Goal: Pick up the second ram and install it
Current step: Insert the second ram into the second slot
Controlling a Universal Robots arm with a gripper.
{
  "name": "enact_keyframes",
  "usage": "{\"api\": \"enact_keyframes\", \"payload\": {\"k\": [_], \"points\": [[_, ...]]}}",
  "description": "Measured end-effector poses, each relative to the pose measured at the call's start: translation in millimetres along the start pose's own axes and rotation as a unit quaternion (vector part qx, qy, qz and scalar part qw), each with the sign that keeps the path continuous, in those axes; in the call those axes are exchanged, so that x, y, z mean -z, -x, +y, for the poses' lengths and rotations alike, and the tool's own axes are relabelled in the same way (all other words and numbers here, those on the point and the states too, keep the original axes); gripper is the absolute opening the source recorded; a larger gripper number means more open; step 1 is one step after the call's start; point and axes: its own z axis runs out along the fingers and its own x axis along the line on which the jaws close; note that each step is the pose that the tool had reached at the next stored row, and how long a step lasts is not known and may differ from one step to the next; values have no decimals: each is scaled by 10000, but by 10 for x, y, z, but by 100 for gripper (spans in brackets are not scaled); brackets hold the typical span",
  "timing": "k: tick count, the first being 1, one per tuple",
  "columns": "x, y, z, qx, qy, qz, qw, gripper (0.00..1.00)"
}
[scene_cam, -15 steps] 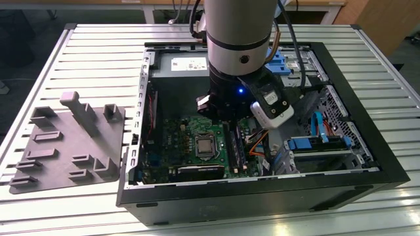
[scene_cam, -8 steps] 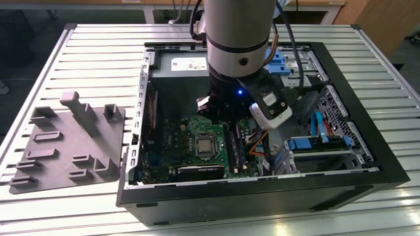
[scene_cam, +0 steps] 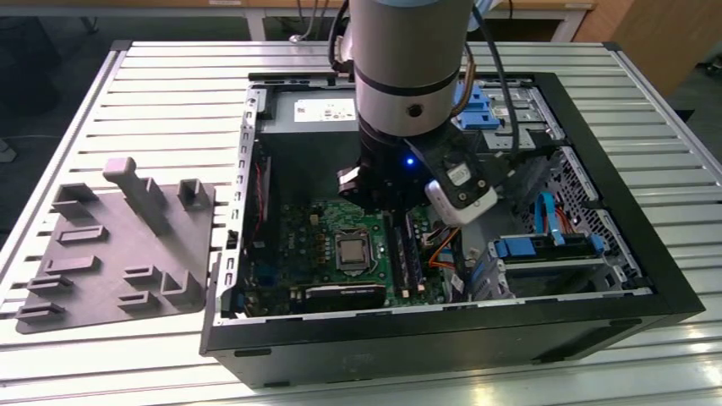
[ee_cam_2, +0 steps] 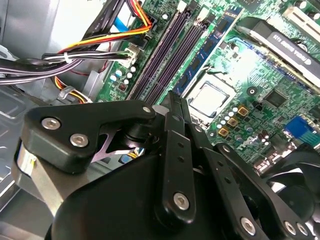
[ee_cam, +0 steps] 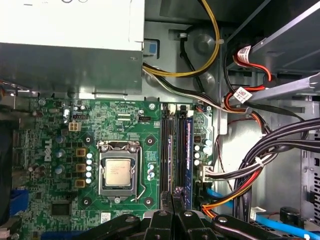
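Note:
Inside the open computer case (scene_cam: 631, 313) my gripper (scene_cam: 386, 210) hangs low over the motherboard (scene_cam: 293, 245), right above the black memory slots (ee_cam: 177, 130). Its fingertips (ee_cam: 172, 200) are shut on the second ram (ee_cam: 170, 160), a thin blue stick seen edge-on and lined up along the slots. In the second wrist view the gripper (ee_cam_2: 175, 102) pinches that thin edge just short of the slots (ee_cam_2: 165, 55). The module with a blue label (ee_cam: 189, 150) is the ram in my gripper, above the slots.
The processor socket (ee_cam: 119, 172) lies beside the slots. Bundled cables (ee_cam: 270, 150) and a drive cage with blue clips (scene_cam: 542, 245) crowd the other side, and the power supply (ee_cam: 70, 45) lies beyond the board. A grey moulded tray (scene_cam: 113, 254) lies outside the case at the exterior view's left.

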Motion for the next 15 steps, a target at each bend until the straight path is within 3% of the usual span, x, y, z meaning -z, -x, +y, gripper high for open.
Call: {"api": "enact_keyframes", "payload": {"k": [15], "points": [[-88,-9,25,-3,5,0,10000,11]]}}
